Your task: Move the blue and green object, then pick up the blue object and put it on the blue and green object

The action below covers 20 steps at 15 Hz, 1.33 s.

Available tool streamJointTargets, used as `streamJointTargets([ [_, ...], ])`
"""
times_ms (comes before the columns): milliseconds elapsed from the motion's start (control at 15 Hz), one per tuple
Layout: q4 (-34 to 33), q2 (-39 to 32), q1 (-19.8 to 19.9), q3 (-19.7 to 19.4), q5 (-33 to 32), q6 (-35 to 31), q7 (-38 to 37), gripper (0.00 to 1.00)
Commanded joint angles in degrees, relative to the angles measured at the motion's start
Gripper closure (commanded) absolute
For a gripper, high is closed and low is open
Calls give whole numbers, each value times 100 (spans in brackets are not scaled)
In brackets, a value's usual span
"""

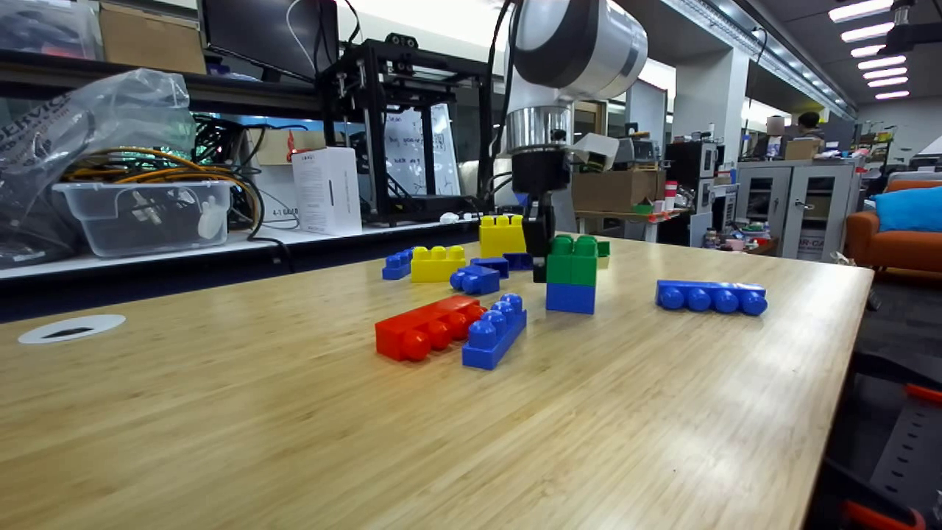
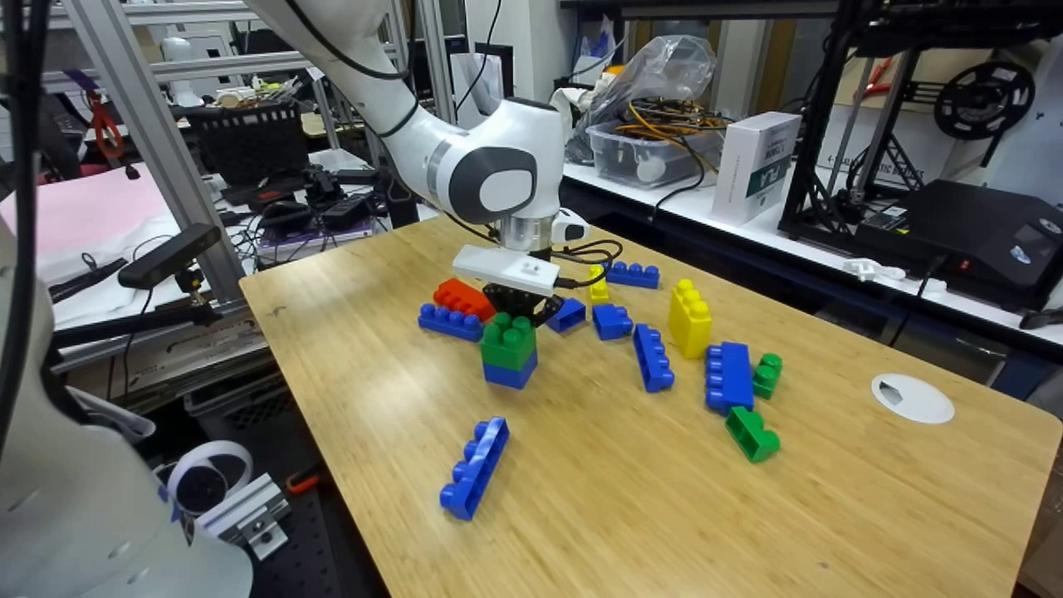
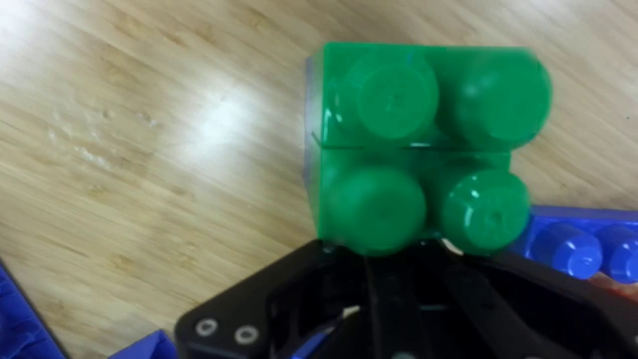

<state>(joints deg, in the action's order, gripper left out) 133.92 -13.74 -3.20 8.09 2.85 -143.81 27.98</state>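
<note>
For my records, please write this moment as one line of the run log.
claw: looks shut, beside green-and-blue tower, contact unclear; tower: upright on table, nothing on top; stacking: not yet done

Clear plastic bag [image 1: 140,103]: "SERVICE" | White upright box [image 2: 750,158]: "PLA" on green panel [image 2: 770,177] | White carton [image 2: 947,158]: "4-1 GA", remainder unclear | Whiteboard [image 1: 403,158]: handwriting, illegible

One tower [image 2: 508,353]; seven loose blue bricks [image 2: 613,324]; two green [image 2: 766,378]; two yellow [image 2: 689,328]; one red [image 2: 462,299].

Wrist view: claw [image 3: 376,262] partly hidden by tower [image 3: 413,144], some studs [image 3: 376,209] blurred; blue strip [image 3: 578,247] and red brick [image 3: 617,287] both cut off by right edge.
</note>
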Motion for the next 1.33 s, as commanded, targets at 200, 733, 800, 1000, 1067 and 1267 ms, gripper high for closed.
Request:
streamJointTargets([
  [200, 439, 154, 146, 82, 82, -223, 176, 100],
  [733, 860, 391, 177, 11, -24, -214, 96, 100],
  [800, 926, 470, 182, -4, -20, -202, 100, 100],
  [1000, 1107, 712, 189, -63, -10, -178, 129, 100],
  [1067, 1162, 780, 181, -93, -27, -163, 125, 100],
  [1267, 1292, 945, 156, -161, -28, -140, 140, 100],
])
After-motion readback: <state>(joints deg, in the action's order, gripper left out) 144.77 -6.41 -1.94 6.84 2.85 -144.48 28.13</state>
